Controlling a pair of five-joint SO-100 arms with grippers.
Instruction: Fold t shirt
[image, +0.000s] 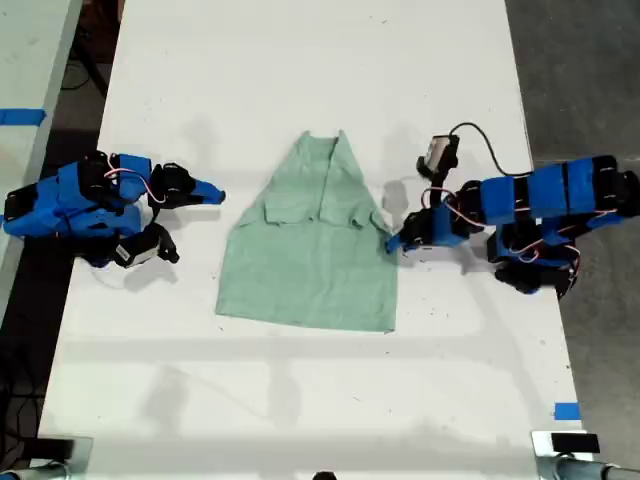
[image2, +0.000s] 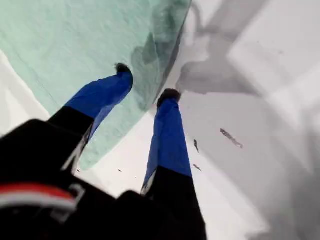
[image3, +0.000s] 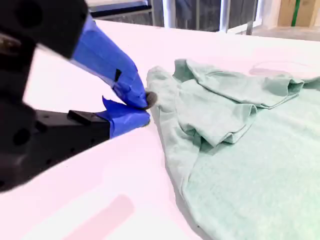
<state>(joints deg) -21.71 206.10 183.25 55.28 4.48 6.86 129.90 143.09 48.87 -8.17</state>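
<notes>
The pale mint t shirt (image: 310, 250) lies flat in the middle of the white table (image: 300, 60), neck toward the far end, with both sleeves folded in over the chest. My first gripper (image: 392, 241) is at the shirt's edge on the exterior view's right. In its wrist view the first gripper (image2: 146, 81) stands open, one finger over the t shirt (image2: 75, 40) and the other over bare table. My second gripper (image: 218, 196) is on the exterior view's left, a short gap from the shirt. Its jaws (image3: 146, 107) meet at the tips beside the t shirt (image3: 240, 150), holding nothing.
Dark floor runs along both long sides of the table. A strip of blue tape (image: 566, 410) marks the near corner on the exterior view's right. A second table with blue tape (image: 20, 116) stands at that view's left. A black cable (image: 480, 140) loops above the first arm.
</notes>
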